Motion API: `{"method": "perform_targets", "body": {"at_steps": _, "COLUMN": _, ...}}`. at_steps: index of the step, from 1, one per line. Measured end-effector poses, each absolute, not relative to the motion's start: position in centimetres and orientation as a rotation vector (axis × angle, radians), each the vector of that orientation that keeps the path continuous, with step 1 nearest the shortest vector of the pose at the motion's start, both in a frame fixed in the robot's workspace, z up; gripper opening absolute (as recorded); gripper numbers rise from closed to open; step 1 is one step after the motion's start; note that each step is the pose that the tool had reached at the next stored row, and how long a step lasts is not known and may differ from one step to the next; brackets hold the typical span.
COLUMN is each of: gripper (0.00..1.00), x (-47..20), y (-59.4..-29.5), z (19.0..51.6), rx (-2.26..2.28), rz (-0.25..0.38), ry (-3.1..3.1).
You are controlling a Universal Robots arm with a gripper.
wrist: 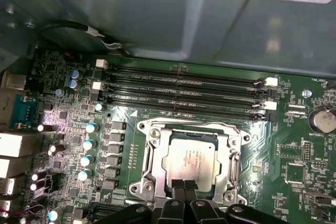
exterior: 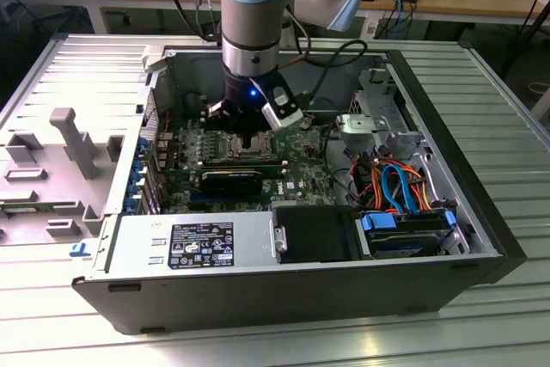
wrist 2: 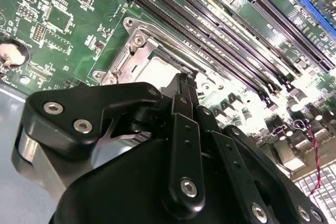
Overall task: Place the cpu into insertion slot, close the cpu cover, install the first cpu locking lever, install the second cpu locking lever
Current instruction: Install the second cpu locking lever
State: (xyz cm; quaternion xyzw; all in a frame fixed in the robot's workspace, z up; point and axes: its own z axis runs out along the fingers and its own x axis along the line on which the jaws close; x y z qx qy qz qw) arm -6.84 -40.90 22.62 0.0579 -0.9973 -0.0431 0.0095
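In the first wrist view the cpu [wrist: 191, 156] lies flat in the insertion slot [wrist: 146, 186], its dull silver top showing through the window of the cpu cover [wrist: 157, 153]. The cover lies down around the chip. My gripper [wrist: 183, 184] is at the socket's edge away from the memory slots, its two black fingertips pressed together with nothing seen between them. The second wrist view has the same fingers [wrist 2: 185, 85] just over the socket's silver rim [wrist 2: 137, 40]. In the exterior view the gripper [exterior: 249, 137] hangs low inside the open computer case, right above the socket [exterior: 241, 154].
Long black memory slots [wrist: 184, 90] run beside the socket, with the grey case wall [wrist: 157, 14] behind them. A black card [exterior: 232, 182] lies close to the socket. The power supply [exterior: 198, 242] and drive bay with blue and orange cables [exterior: 400, 186] fill the case's near side.
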Motion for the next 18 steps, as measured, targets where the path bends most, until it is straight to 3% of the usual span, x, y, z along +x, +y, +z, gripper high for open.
{"method": "perform_targets", "body": {"at_steps": 18, "gripper": 0.11, "x": -6.8, "y": -40.9, "z": 25.9, "rx": 0.181, "rz": -0.135, "ry": -3.114}}
